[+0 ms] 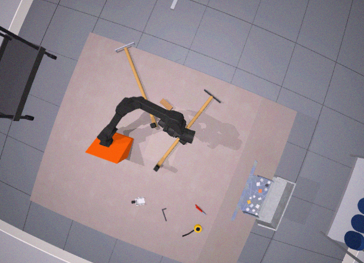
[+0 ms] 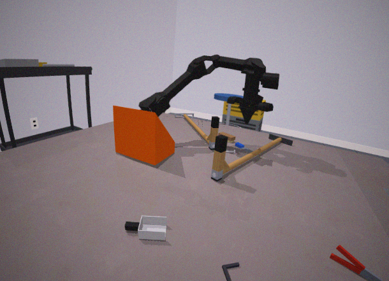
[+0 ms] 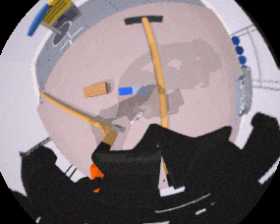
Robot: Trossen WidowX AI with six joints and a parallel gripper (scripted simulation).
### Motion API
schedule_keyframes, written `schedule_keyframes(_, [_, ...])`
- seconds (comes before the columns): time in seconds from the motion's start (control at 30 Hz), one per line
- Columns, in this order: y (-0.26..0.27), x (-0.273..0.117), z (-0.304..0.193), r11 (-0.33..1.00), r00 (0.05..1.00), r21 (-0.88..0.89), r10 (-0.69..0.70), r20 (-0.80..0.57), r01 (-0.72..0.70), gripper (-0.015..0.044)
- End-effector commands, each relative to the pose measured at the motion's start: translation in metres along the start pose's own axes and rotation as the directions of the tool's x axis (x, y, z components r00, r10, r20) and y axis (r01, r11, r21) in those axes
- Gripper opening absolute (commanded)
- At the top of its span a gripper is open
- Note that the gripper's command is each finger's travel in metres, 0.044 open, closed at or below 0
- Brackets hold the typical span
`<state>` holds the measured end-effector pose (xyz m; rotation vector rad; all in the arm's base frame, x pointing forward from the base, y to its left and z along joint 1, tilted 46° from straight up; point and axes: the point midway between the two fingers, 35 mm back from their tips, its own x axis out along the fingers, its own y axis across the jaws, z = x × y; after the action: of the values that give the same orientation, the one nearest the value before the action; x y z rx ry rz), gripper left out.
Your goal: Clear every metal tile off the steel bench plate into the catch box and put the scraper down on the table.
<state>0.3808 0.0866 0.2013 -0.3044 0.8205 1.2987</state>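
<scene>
My gripper (image 2: 247, 121) (image 3: 152, 126) is shut and empty, pointing down above the table by the wooden handle of a long tool (image 1: 199, 113) (image 2: 242, 161) (image 3: 156, 64) with a black blade. This tool lies on the table, its upright black-capped grip at the near end. A second long tool (image 1: 135, 74) (image 2: 195, 127) (image 3: 71, 109) with a thin grey head lies farther left. The steel bench plate (image 1: 245, 195) is at the table's right edge, with several small white, orange, yellow and dark tiles (image 1: 258, 183) on it. The catch box (image 1: 274, 198) adjoins its far side. Fingertips are hidden in the top view.
A wooden block (image 1: 166, 104) (image 2: 227, 137) (image 3: 95, 89) and a blue-handled item (image 2: 239, 144) (image 3: 126, 90) lie between the long tools. The orange base (image 1: 114, 148) (image 2: 137, 136) carries the arm. A small white scoop (image 1: 140, 201) (image 2: 153, 232), hex key (image 1: 164, 214), red-handled tool (image 1: 199, 209) and yellow tape (image 1: 197, 225) lie nearer the front.
</scene>
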Motion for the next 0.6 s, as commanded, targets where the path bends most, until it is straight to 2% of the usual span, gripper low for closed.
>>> schedule_keyframes(0.0, [-0.002, 0.010, -0.001, 1.000, 1.000, 0.006, 0.002, -0.006, -0.002, 0.0000])
schedule_keyframes(0.57, [-0.004, 0.052, 0.000, 1.000, 1.000, -0.006, 0.000, -0.010, 0.000, 0.0000])
